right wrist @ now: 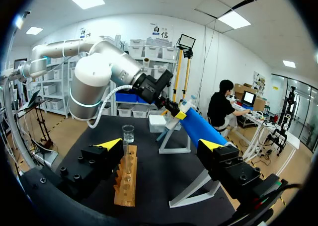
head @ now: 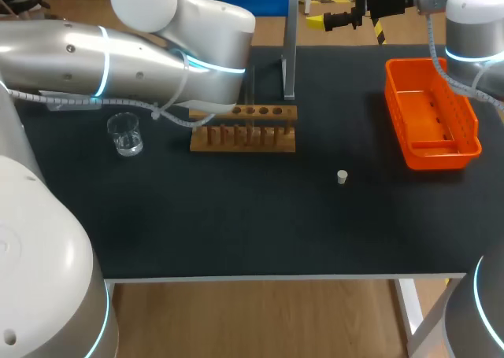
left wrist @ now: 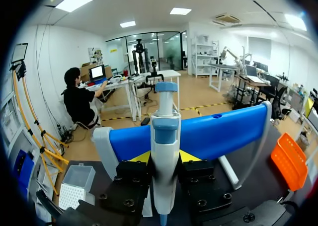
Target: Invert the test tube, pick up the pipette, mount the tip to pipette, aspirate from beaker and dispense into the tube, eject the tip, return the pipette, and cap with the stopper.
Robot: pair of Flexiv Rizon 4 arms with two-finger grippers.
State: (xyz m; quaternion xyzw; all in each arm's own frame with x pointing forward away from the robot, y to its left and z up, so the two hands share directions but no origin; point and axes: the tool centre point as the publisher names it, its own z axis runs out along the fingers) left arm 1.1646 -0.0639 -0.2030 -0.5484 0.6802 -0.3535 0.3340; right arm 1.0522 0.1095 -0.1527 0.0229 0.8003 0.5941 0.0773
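Judging by how things lie, the task is at its last step but one, returning the pipette (left wrist: 165,131); the left claw (left wrist: 164,159) sits narrow around the pipette's body with a finger pressed on either side, while the pipette hangs on its blue stand (left wrist: 223,131) at the back of the surface (head: 236,216), not yet let go; the right claw (right wrist: 161,145) hangs wide and holds nothing, off by the far right corner behind the orange tray (head: 391,90).

A clear test tube (right wrist: 127,154) seems to stand in the wooden rack (head: 244,136), though I cannot tell whether its mouth is up; only letting go of the pipette and capping the tube look left to do: no tip shows on the pipette's nose, the tip box (left wrist: 72,193) sits beside the stand, the beaker (head: 124,134) stands to the left of the rack, and the stopper (head: 342,177) lies alone well apart from the rack toward the right, so the tube is uncapped.

As for the surface, it is a dark mat; rack near the middle, stand just behind it, tray at the right edge.
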